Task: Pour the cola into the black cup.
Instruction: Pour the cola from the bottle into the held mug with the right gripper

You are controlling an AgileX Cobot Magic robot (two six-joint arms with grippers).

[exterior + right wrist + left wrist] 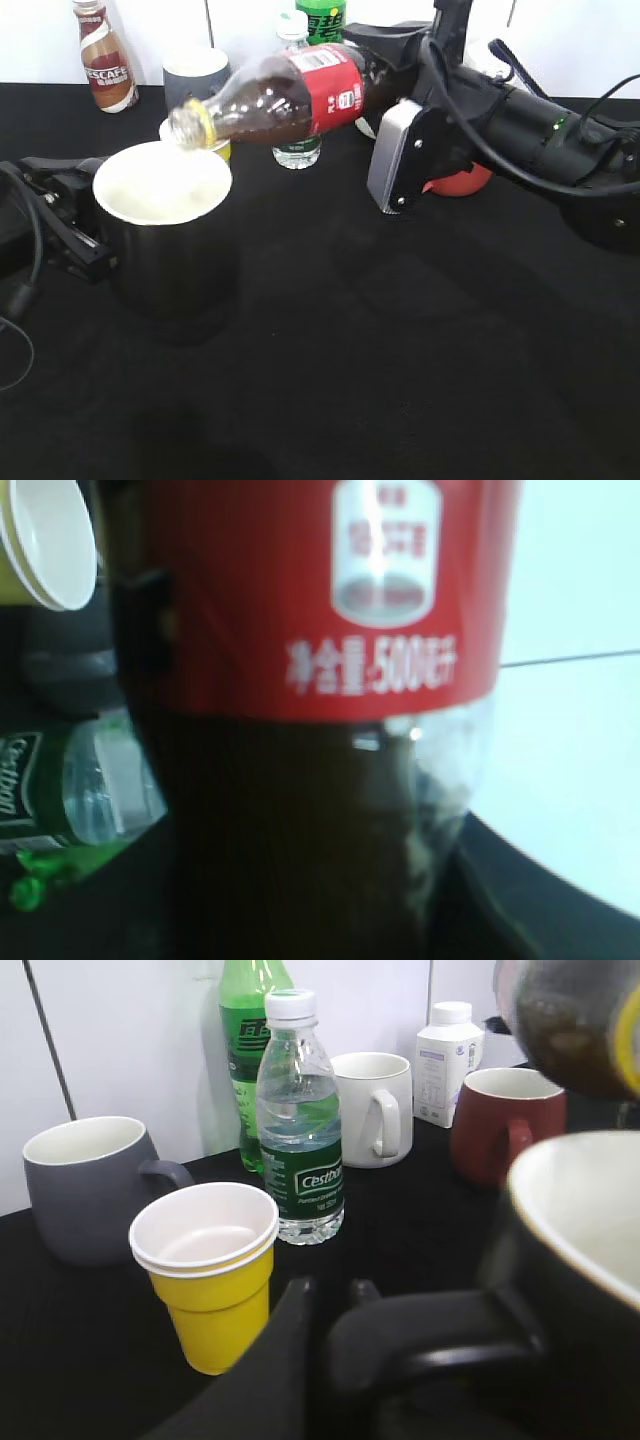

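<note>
Gripping the cup (165,235) by its handle at left of frame, the left tool (75,225) holds it above the tabletop (400,350). Above its rim, at upper centre, the cola (290,97) lies tilted, mouth down-left. The right tool (385,75) clamps the bottle's base at upper right.

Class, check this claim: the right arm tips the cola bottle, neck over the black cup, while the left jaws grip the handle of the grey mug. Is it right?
Not quite. The left gripper grips the handle of the black cup, not the grey mug, which stands free at the back in the left wrist view. The rest holds: the right arm tips the cola bottle, neck over the black cup.
</note>
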